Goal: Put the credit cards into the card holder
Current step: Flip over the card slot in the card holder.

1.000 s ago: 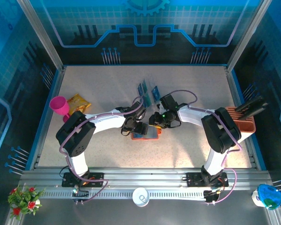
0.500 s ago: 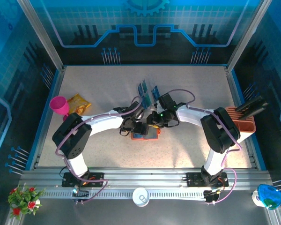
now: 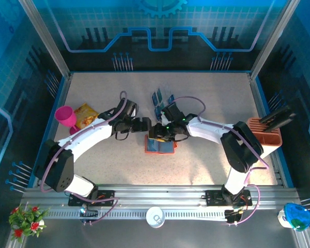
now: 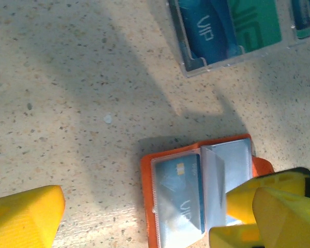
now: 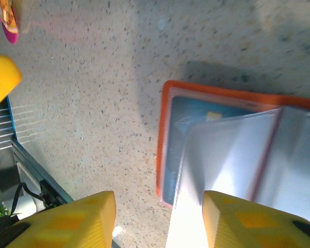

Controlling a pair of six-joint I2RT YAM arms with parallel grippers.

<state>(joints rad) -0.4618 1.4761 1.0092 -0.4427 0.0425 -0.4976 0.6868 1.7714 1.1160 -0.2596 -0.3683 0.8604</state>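
Starting at the right end effector (image 5: 157, 206): spread partway, pinching nothing, hanging right over the open holder (image 4: 217, 165), with a clear sleeve leaf seemingly brushing one finger. Over to the left end effector (image 3: 144, 125): spread wide, empty, moving near the holder's far left corner. Found the holder itself flat on the bench (image 4: 67, 103), about mid-way across, splayed open. Can make out one blue card (image 4: 178, 199) tucked in a left-hand sleeve, so counting that one done. Further back, spotted more cards (image 4: 222, 26), blue and teal, standing in a clear rack (image 4: 196, 68). Guessing a start made and most of the job left: grab from rack, slide into a sleeve, repeat
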